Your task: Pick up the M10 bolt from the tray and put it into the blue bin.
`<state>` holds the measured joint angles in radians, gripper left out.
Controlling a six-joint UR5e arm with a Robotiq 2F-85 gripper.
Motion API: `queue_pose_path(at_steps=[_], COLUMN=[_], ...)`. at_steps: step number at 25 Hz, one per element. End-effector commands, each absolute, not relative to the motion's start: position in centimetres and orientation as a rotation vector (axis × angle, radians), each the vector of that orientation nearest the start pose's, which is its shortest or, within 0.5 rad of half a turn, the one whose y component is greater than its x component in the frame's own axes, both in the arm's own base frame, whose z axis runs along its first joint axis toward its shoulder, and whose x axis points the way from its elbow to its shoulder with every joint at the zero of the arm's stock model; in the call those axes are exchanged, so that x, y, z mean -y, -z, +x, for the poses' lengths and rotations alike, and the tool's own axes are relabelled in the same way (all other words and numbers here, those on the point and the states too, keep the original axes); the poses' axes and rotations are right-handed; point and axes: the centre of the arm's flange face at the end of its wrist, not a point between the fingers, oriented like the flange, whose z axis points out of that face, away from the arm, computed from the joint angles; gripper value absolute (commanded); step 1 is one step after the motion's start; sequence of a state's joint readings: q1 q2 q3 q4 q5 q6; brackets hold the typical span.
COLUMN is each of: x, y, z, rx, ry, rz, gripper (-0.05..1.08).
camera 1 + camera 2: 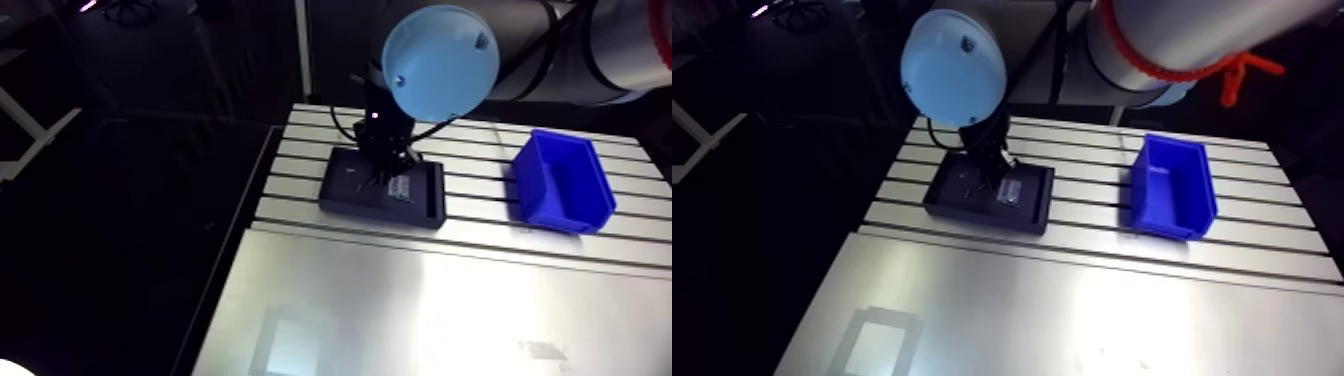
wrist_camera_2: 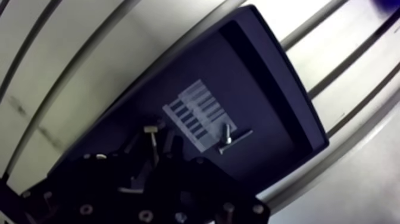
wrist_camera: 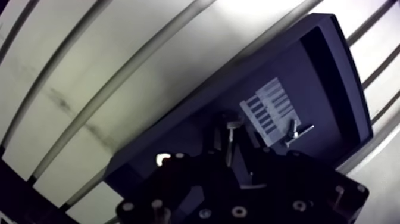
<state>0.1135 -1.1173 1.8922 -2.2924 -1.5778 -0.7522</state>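
Observation:
A dark tray [image 1: 345, 192] lies on the slotted table, and my gripper [image 3: 232, 142] is down inside it. A small silver bolt [image 3: 231, 132] lies on the tray floor between my two dark fingers, head pointing away from the wrist. The fingers stand apart on either side of it with a gap showing, so the gripper is open. The fingertips are dark against the tray and hard to make out. The blue bin [image 1: 562, 182] stands to the right of the tray in the arm view, a short stretch of table between them.
A white barcode label [image 3: 271, 110] is stuck to the tray floor just ahead of the gripper. Two more small bolts [image 3: 296, 131] lie crossed beside the label. A smooth metal plate [image 1: 430, 310] covers the near part of the table.

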Motion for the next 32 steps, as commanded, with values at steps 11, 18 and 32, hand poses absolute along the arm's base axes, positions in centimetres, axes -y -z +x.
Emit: queue_pose_path(at_steps=[11,18,32], x=[19.55,19.49,19.48], y=[-16.72,-16.8,-16.82], z=[-54.29,-54.32,-54.25], rx=[-2.911,-2.911,-2.91], ry=[-0.04,-0.037,-0.038], rz=[1.071,1.073,1.073], gripper=[0.71,0.75,0.78])
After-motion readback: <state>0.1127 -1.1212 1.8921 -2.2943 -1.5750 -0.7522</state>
